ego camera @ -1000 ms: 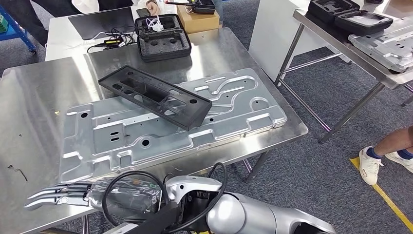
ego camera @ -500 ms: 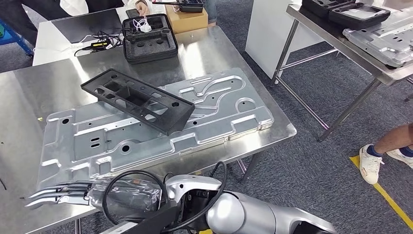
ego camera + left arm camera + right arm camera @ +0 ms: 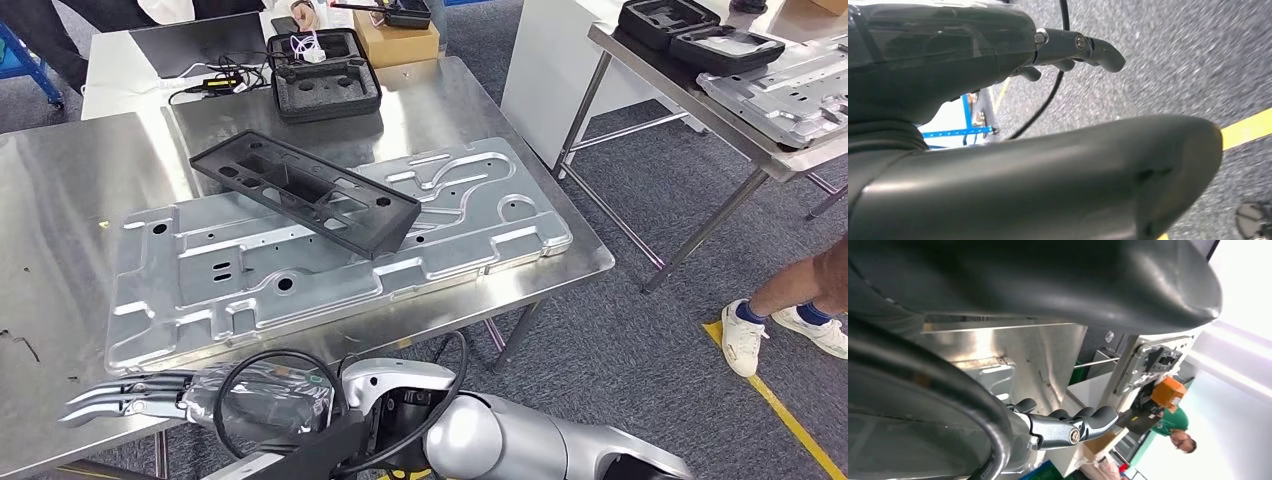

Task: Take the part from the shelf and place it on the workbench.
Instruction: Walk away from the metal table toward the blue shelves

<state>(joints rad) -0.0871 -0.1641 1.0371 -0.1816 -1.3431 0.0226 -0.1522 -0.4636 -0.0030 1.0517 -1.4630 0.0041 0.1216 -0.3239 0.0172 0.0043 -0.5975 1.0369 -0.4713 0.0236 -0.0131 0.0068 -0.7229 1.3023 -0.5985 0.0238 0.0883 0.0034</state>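
The right hand (image 3: pixel 125 395) lies low across the front edge of the steel workbench (image 3: pixel 60 210), its silver fingers (image 3: pixel 105 398) stretched out side by side and holding nothing; its wrist is wrapped in a dark cover with a black cable looped over it. In the right wrist view the same hand (image 3: pixel 1068 427) shows its fingers lying straight, with the bench edge beyond them.

Ahead of that hand, the large grey stamped metal plate (image 3: pixel 300 270) lies flat on the bench. The long black plastic frame part (image 3: pixel 305 192) rests on the plate's far side, tilted, one end hanging past the plate's edge.

In the left wrist view the left hand (image 3: pixel 1068 50) hangs over blurred grey carpet, fingers loosely out and empty; the thick thumb hides much of the picture.

A person's leg and white shoe (image 3: pixel 740 335) stand well off to the right.
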